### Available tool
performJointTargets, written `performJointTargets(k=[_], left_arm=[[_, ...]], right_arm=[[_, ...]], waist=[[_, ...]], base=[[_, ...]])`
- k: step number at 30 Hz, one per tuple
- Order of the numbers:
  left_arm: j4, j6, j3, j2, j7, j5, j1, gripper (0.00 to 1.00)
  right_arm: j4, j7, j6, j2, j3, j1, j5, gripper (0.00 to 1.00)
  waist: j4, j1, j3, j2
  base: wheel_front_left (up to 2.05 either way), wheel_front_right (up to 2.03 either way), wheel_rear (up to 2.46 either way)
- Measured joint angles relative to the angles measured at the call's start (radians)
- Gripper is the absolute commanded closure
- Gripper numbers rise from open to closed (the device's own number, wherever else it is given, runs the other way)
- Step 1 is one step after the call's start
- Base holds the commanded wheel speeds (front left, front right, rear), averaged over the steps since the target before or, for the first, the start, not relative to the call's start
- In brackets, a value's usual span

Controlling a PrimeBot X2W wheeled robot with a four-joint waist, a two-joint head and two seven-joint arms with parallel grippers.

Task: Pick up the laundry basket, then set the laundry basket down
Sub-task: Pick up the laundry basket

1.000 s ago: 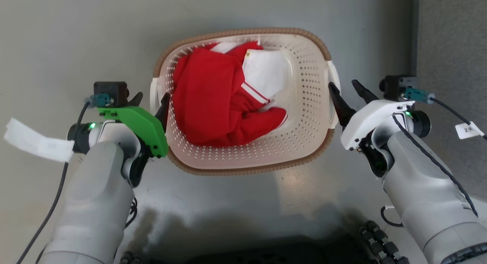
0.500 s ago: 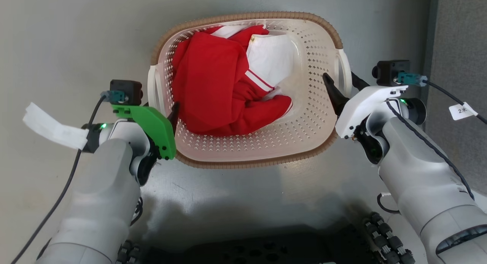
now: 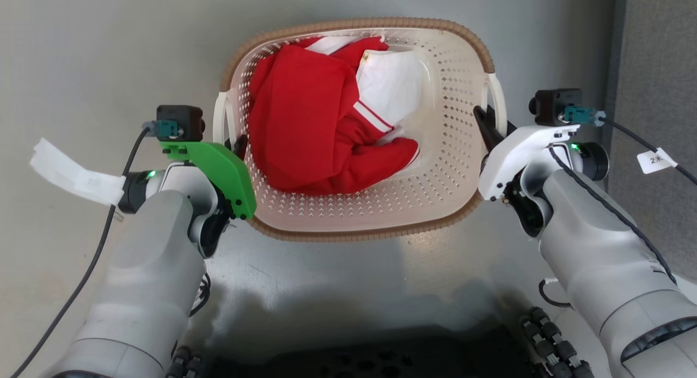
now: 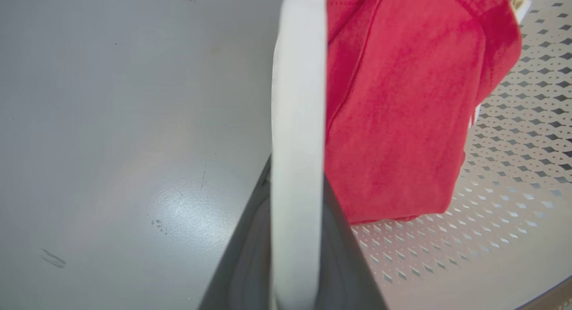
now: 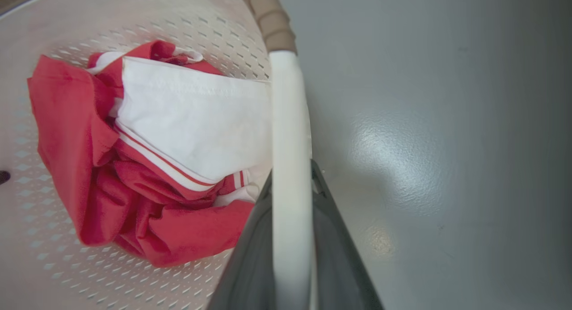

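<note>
The cream perforated laundry basket [image 3: 359, 24] with a brown rim band sits on the grey floor and holds a red garment [image 3: 305, 122] and a white cloth [image 3: 395, 84]. My left gripper [image 3: 233, 146] is shut on the basket's white left handle [image 3: 219, 122]. In the left wrist view that handle [image 4: 297, 100] runs up between the two dark fingers [image 4: 250, 256]. My right gripper [image 3: 494, 125] is shut on the white right handle [image 3: 498, 92]. The right wrist view shows this handle [image 5: 289, 122] pinched between its fingers [image 5: 339, 256].
Grey glossy floor [image 3: 98, 51] surrounds the basket. A darker, rougher grey strip [image 3: 659, 51] runs down the right side. My dark base [image 3: 354, 361] lies along the bottom edge. A white tag [image 3: 71, 171] hangs from the left arm's cable.
Both grippers have moved inward to the basket's side handles and their fingers have shut on them. The head camera has shifted a little.
</note>
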Motion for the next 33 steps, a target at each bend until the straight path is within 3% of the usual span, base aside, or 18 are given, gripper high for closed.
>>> performJointTargets(k=[12, 33], left_arm=[[0.067, 0.000, -0.026, -0.001, -0.001, -0.064, 0.002, 1.00], [0.120, 0.000, -0.079, 0.000, 0.141, -0.204, 0.078, 1.00]], right_arm=[[0.030, -0.007, -0.001, 0.009, 0.068, 0.000, 0.057, 1.00], [0.077, 0.168, -0.001, 0.012, 0.185, 0.032, 0.179, 1.00]], waist=[[-0.011, -0.0001, -0.088, 0.0000], [-0.037, -0.0001, -0.384, 0.0000]], base=[[0.00, 0.00, 0.00], [0.00, 0.00, 0.00]])
